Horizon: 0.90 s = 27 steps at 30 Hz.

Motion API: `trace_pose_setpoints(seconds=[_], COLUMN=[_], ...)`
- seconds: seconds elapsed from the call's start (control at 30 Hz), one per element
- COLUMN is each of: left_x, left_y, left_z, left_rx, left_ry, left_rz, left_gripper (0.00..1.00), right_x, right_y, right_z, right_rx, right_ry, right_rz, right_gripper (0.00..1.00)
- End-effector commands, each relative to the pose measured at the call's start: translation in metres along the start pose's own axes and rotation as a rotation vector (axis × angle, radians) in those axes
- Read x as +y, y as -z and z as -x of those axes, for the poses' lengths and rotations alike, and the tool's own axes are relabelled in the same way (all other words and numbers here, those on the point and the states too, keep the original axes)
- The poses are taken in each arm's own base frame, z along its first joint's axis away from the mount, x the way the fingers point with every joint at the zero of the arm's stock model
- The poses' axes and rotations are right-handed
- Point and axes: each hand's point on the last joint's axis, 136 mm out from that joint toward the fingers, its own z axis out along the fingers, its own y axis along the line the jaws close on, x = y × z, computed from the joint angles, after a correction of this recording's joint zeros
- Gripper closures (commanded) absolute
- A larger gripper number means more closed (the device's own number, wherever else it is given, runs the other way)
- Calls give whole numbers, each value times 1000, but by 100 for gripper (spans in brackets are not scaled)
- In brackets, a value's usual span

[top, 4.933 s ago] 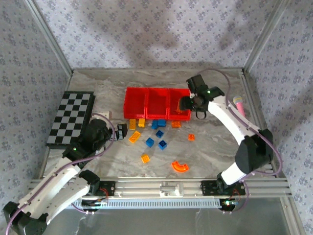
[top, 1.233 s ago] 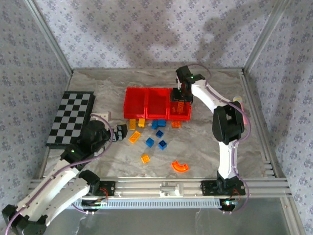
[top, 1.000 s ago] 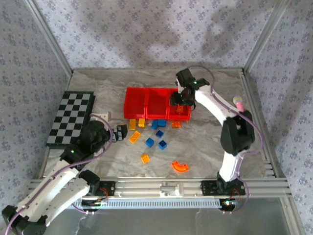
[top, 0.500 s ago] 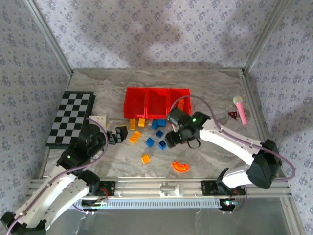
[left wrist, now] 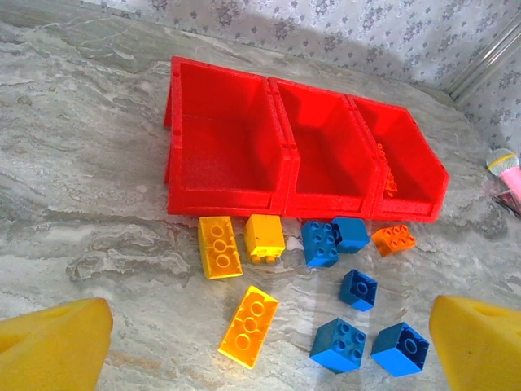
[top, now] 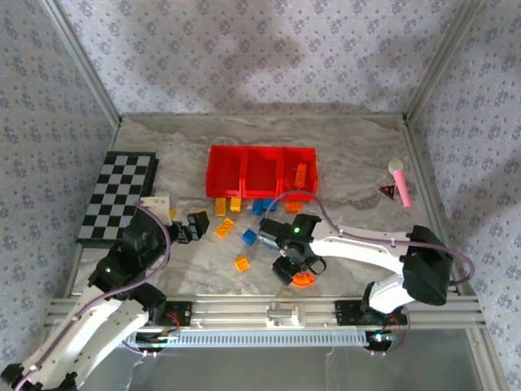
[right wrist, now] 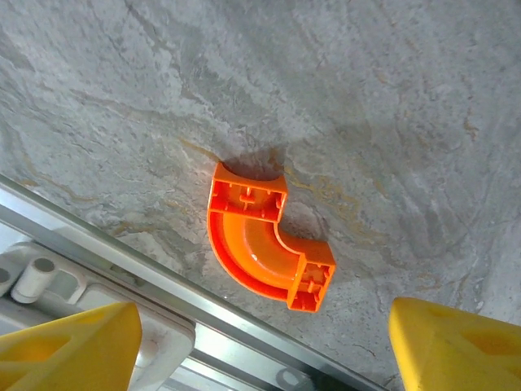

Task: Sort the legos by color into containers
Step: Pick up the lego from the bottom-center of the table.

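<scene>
Three joined red containers [top: 260, 171] [left wrist: 228, 155] stand mid-table; an orange brick [top: 301, 175] lies in the right one. Loose legos sit in front of them: yellow bricks [left wrist: 218, 247], a yellow-orange oblong [left wrist: 248, 326], several blue bricks [left wrist: 342, 344] and a small orange brick [left wrist: 394, 239]. An orange arch [right wrist: 264, 248] [top: 303, 279] lies on its side by the front rail. My right gripper [right wrist: 260, 350] [top: 289, 265] hovers open right above the arch, holding nothing. Left of the bricks, my left gripper [left wrist: 264, 346] [top: 189, 228] is wide open and holds nothing.
A black-and-white checkered board [top: 118, 195] lies at the left edge. A pink cylinder [top: 399, 181] [left wrist: 505, 167] and a small red triangle [top: 387, 191] lie at the right. The aluminium front rail [right wrist: 163, 285] runs just below the arch.
My right arm swung from the right bin down to the front of the table, over the arch, and its jaws widened. The left gripper edged slightly forward.
</scene>
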Motion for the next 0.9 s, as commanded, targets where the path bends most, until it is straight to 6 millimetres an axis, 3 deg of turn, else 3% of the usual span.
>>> trace_pose_setpoints(seconds=[0.0, 0.5, 0.87], left_x=[1, 1, 1], left_y=[4, 8, 9], left_z=[-1, 2, 4], left_rx=[-9, -22, -23], left_ry=[16, 27, 30], left_rz=[1, -2, 3], left_gripper=[0, 0, 0], right_x=[-6, 12, 20], right_y=[-14, -49, -72], right_z=[-9, 0, -2], right_rx=[59, 101, 135], right_ry=[49, 88, 93], right_rz=[-67, -28, 2], right_gripper=[17, 16, 25])
